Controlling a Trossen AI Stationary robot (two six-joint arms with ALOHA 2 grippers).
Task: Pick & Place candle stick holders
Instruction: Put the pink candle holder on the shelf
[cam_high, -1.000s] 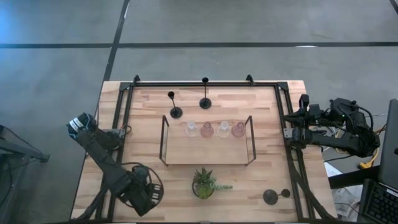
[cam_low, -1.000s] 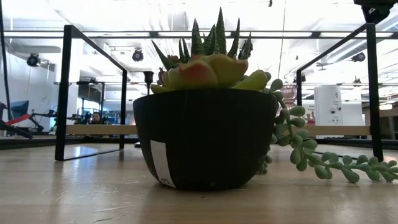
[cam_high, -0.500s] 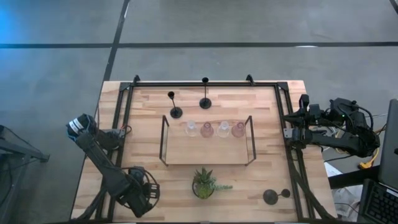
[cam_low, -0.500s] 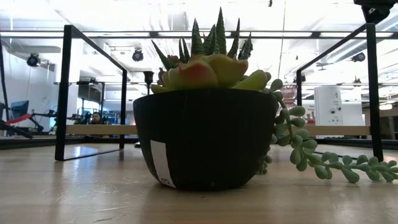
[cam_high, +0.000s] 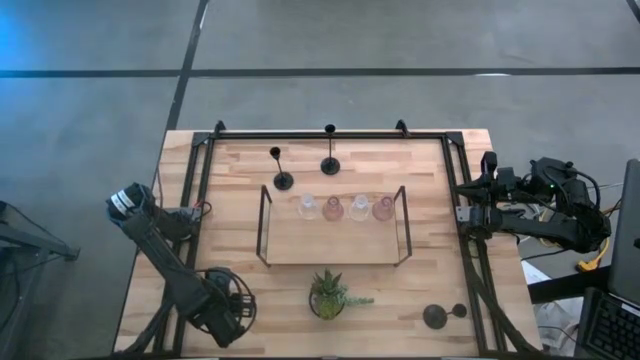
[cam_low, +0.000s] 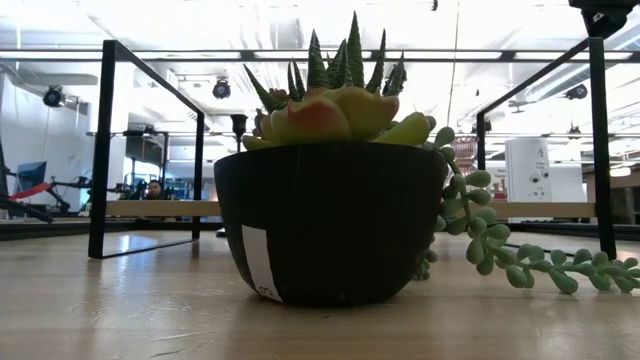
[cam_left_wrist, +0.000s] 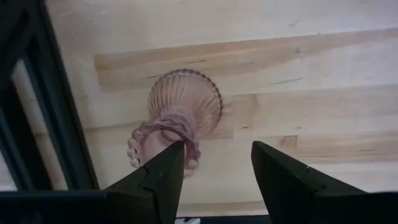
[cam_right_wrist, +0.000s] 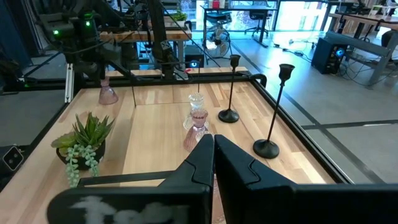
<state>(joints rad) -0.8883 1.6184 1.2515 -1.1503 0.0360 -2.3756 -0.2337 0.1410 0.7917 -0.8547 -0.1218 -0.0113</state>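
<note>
A squat pink glass holder (cam_left_wrist: 184, 111) stands on the table near the near-left corner. My left gripper (cam_left_wrist: 217, 149) hangs open over it, pointing down, with one finger (cam_left_wrist: 163, 171) in front of its beaded rim. In the high view that gripper (cam_high: 227, 306) hides the glass. Several pink and clear glass holders (cam_high: 345, 208) stand in a row at the far side of the wooden tray (cam_high: 333, 243). Two black stick holders (cam_high: 283, 180) (cam_high: 330, 165) stand behind the tray, and a third (cam_high: 434, 317) is at the near right. My right gripper (cam_right_wrist: 212, 149) is shut and waits at the right edge (cam_high: 470, 213). My left gripper comes at the pink holder from above. One finger (cam_left_wrist: 168, 163) covers part of the beaded rim (cam_left_wrist: 142, 138); I cannot tell whether it touches the rim. The other finger stands clear of the glass.
A green potted plant (cam_high: 331, 295) stands in front of the tray and fills the low view (cam_low: 330, 220). A black frame (cam_high: 205, 180) runs along the left, far and right edges of the table; one bar (cam_left_wrist: 43, 118) is close beside the pink holder.
My left gripper has shifted a little toward the table's left edge, staying low near the near-left corner.
</note>
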